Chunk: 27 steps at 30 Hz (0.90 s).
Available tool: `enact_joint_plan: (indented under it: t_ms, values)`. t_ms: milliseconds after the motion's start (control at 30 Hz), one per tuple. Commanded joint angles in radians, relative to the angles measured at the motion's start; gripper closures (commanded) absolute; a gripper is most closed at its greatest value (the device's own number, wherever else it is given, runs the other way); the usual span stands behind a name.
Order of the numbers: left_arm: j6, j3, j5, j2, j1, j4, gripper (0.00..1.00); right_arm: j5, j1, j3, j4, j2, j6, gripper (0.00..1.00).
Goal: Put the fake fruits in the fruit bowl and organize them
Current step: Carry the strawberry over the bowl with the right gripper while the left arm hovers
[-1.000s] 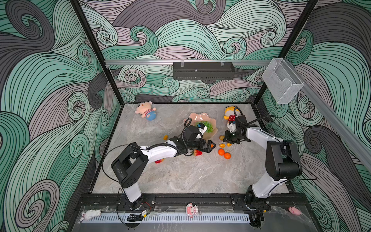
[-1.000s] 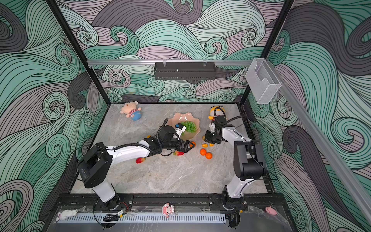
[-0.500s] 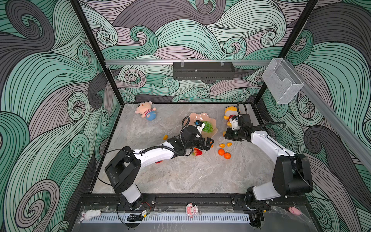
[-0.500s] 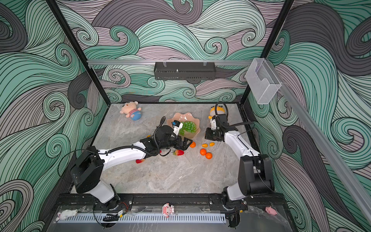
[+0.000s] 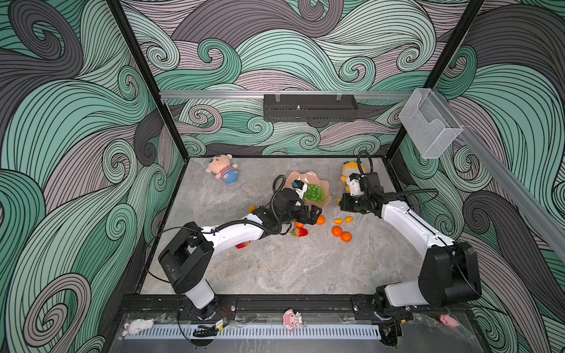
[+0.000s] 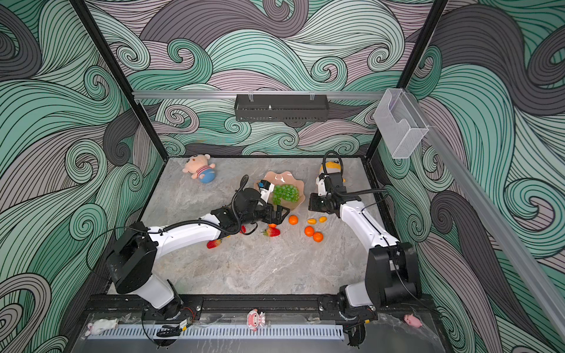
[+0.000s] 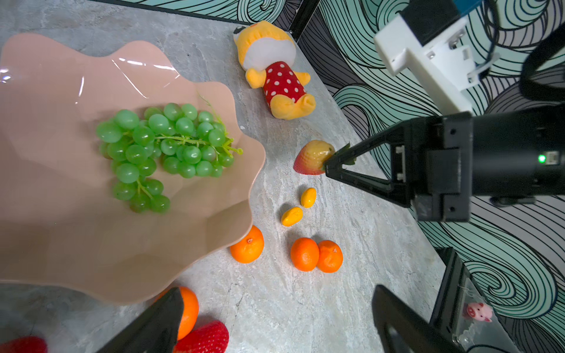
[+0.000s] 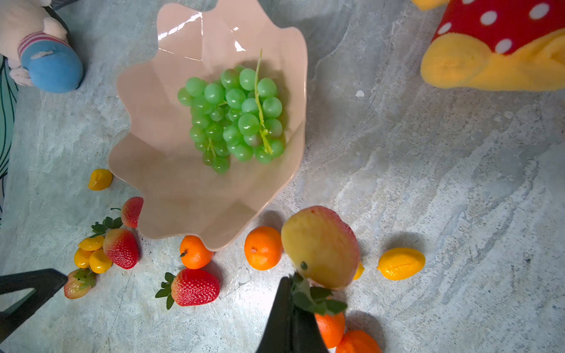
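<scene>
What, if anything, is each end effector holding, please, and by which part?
The right end effector holds a pale yellowish strawberry by its green leafy cap. The left end effector is open and holds nothing.
</scene>
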Motion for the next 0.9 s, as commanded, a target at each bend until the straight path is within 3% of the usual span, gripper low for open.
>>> enact_joint_plan:
  t_ms: [0,433,867]
  values:
    - [-0.033,0.019,-0.003,-0.025,0.041,-0.009,0.01,0.015,0.023,0.039,0.005,-0.028,-0.014,1.0]
    - [-0.137,-0.017,0.032,-0.03,0.149,0.034,0.01,0.02,0.125,0.115,0.032,0.009,-0.034,1.0]
    - [-0.195,-0.007,0.123,-0.016,0.304,0.036,0.02,0.004,0.214,0.297,0.039,0.245,-0.045,1.0]
